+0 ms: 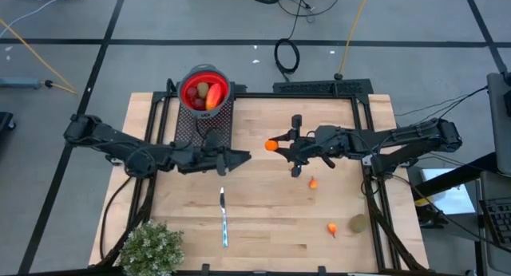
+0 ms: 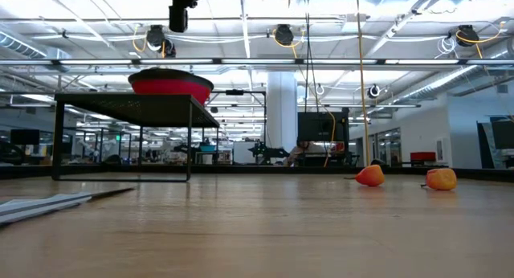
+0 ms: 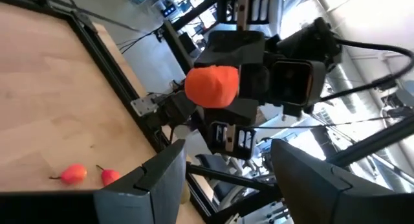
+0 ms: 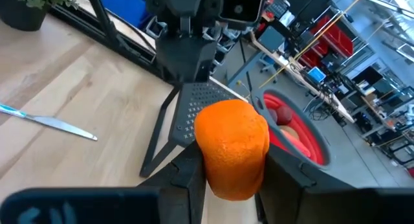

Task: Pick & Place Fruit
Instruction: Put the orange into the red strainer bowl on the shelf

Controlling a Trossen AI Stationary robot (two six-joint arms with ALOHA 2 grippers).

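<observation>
My right gripper [image 1: 277, 145] is shut on a small orange fruit piece [image 4: 231, 146], raised above the table's middle. My left gripper [image 1: 238, 158] hangs open just to its left, fingers [image 3: 162, 179] pointing at it, touching nothing. A red bowl [image 1: 204, 91] stands on a black mesh stand [image 1: 204, 126] at the far edge. It holds dark red balls [image 1: 192, 93], a brown-green oval [image 1: 203, 89] and a red-orange fruit [image 1: 214, 98]. Two tiny orange bits [image 1: 313, 183] [image 1: 331, 227] and a kiwi-like oval [image 1: 358, 223] lie on the table's right near part. My right gripper pinches the orange piece [image 3: 212, 86] between its two fingers [image 4: 187, 179], which come level from the table's right. The piece sticks out past the fingertips and is lifted clear of the table.
A slim knife [image 1: 223, 216] lies on the near middle of the table. A bushy green plant [image 1: 152, 248] sits at the near left corner. Black frame rails [image 1: 371, 192] run along the table's sides. Bare wood [image 1: 271, 204] lies between the knife and the orange bits.
</observation>
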